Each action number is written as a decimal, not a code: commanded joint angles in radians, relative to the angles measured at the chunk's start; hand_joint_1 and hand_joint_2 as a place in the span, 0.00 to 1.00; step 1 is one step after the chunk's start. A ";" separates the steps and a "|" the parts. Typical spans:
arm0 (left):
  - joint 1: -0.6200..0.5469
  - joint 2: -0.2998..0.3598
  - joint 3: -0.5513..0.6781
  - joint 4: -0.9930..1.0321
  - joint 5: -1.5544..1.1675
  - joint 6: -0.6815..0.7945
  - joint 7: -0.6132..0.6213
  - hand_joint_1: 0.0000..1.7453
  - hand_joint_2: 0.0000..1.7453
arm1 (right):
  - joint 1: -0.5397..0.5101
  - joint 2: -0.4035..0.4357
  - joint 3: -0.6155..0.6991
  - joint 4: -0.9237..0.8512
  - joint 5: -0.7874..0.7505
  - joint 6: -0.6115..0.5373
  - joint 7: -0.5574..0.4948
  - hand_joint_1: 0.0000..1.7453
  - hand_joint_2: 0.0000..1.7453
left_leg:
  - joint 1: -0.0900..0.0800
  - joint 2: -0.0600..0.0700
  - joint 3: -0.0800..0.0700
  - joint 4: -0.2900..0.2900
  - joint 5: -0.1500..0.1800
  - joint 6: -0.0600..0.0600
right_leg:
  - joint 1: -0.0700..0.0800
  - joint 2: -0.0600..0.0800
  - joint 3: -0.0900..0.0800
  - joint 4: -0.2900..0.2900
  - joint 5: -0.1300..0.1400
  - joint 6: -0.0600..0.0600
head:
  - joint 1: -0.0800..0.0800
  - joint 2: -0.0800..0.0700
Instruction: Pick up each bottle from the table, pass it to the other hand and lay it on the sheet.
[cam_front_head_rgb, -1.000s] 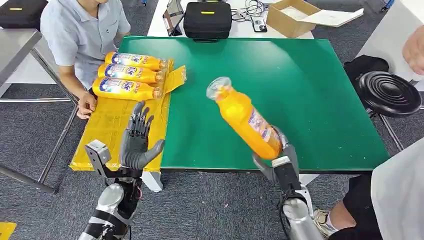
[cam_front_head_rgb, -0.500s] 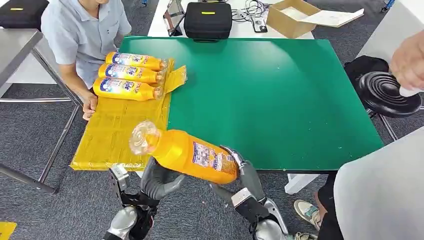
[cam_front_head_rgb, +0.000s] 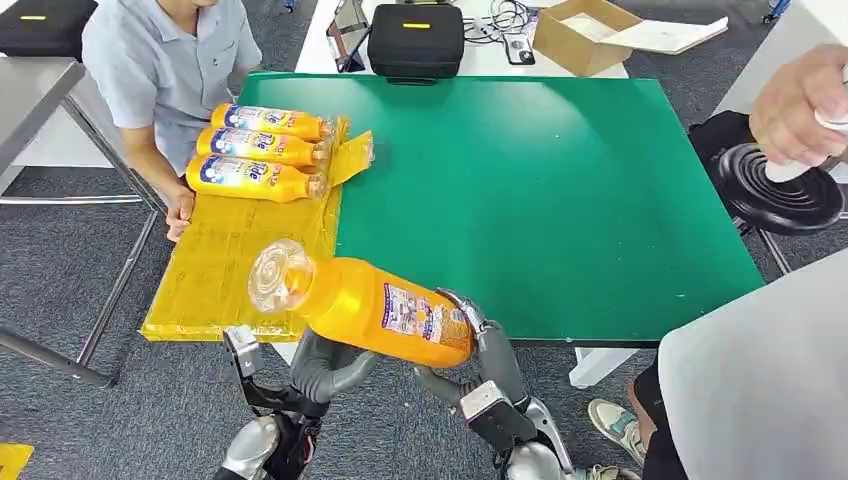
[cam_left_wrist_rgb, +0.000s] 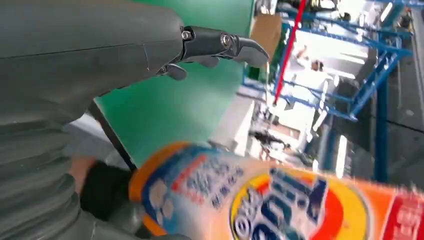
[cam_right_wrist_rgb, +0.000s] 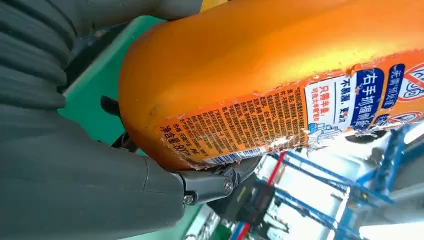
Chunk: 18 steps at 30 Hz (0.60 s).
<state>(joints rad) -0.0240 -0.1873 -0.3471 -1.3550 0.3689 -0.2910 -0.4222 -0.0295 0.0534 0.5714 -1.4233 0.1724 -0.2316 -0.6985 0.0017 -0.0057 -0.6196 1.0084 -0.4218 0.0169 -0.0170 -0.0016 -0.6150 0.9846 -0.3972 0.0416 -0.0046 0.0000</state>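
Right hand (cam_front_head_rgb: 478, 352) grips bottle (cam_front_head_rgb: 375, 309); wrist view shows its barcode

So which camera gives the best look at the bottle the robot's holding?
The head view: the whole orange bottle shows, cap to base, between the left hand and right hand. The wrist views catch just close-up stretches of its label.

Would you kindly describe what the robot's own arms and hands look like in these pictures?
Both arms are silver metal near the lower edge of the head view, each ending in a dark block at the wrist. The left hand and right hand are matte grey with thick thumbs and darker, metal-jointed fingers. Grey ribbed covers sit behind each hand.
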 joint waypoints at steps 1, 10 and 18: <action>-0.075 -0.018 -0.077 0.096 0.044 -0.012 -0.042 0.00 1.00 | -0.065 -0.005 0.020 0.015 -0.029 0.035 0.000 1.00 1.00 | 0.000 0.000 0.004 0.000 -0.001 -0.001 | 0.001 0.000 0.004 0.000 -0.001 -0.002 | 0.000 0.000; -0.013 -0.008 0.016 0.111 0.211 -0.120 -0.026 0.00 1.00 | -0.022 -0.009 -0.089 -0.029 -0.014 -0.005 0.000 1.00 1.00 | 0.000 0.001 0.004 -0.001 -0.001 -0.001 | 0.000 0.001 0.004 -0.001 -0.001 -0.001 | 0.000 0.000; -0.007 -0.014 -0.010 0.082 0.107 -0.108 -0.081 0.00 1.00 | -0.037 0.002 -0.140 0.041 -0.018 -0.008 0.000 1.00 1.00 | 0.000 0.001 0.004 -0.001 -0.001 -0.001 | 0.001 0.000 0.004 -0.001 -0.001 -0.001 | 0.000 0.000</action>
<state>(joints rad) -0.0192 -0.2102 -0.3635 -1.3111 0.5267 -0.4070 -0.4742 -0.0437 0.0572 0.4959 -1.4500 0.1526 -0.2358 -0.6985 0.0017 -0.0054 -0.6196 1.0084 -0.4219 0.0169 -0.0169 -0.0015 -0.6150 0.9847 -0.3972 0.0418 -0.0050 0.0000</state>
